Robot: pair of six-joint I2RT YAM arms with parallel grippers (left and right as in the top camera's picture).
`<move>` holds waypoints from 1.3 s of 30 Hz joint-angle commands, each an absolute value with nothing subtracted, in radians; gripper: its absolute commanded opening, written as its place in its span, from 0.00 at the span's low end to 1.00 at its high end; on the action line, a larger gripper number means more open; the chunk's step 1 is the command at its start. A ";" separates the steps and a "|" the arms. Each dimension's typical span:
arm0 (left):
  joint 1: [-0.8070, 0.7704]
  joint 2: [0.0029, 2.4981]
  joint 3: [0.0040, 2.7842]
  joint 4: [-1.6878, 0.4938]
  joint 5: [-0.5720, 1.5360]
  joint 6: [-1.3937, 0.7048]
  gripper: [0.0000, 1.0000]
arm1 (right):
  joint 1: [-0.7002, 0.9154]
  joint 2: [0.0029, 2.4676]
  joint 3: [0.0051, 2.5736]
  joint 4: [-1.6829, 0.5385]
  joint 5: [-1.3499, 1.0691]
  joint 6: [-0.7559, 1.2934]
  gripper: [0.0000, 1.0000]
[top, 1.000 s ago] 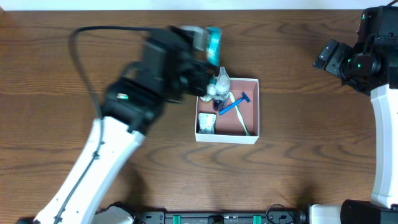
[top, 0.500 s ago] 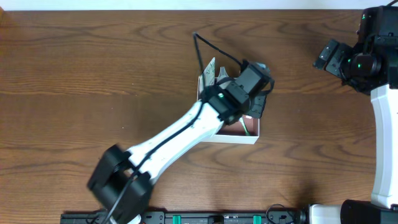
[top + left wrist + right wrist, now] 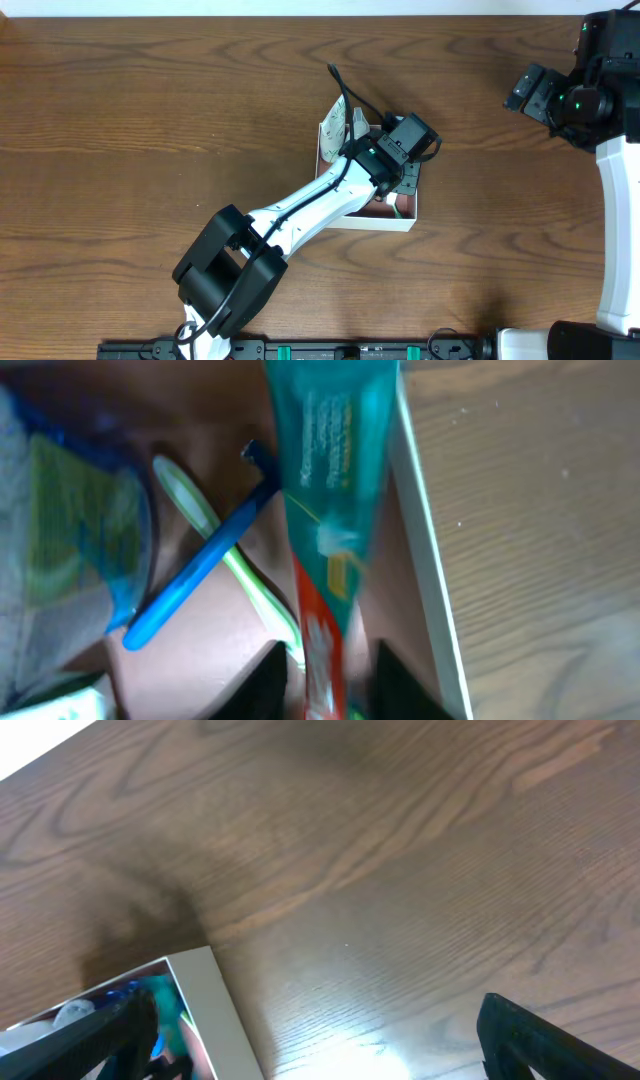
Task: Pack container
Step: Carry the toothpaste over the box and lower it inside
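**A:** What's been changed since a second ago?

**B:** The left gripper (image 3: 330, 682) has been swung from the left to over the container (image 3: 400, 224). The jaws have been eased partly apart. A toothpaste tube (image 3: 325, 480) is seen between them, with a gap on one side, beside the razor (image 3: 200, 580).

**A:** Container shifted?

**B:** Nope, it's been left mid-table, slightly right. The right gripper (image 3: 315, 1010) has been kept far right, spread wide, nothing held.
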State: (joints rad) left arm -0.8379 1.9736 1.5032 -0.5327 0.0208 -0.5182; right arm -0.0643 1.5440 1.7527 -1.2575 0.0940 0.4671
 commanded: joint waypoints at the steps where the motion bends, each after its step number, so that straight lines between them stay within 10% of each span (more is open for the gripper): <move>1: -0.836 1.967 1.516 -0.537 0.008 -0.522 0.44 | -0.066 1.545 1.757 -1.258 0.101 0.478 0.99; 37: -0.828 1.225 1.516 -0.936 -0.125 -0.318 0.64 | -0.066 1.545 1.757 -1.258 0.101 0.478 0.99; 39: -0.828 1.233 1.515 -0.944 -0.124 -0.318 0.98 | -0.066 1.545 1.757 -1.258 0.101 0.478 0.99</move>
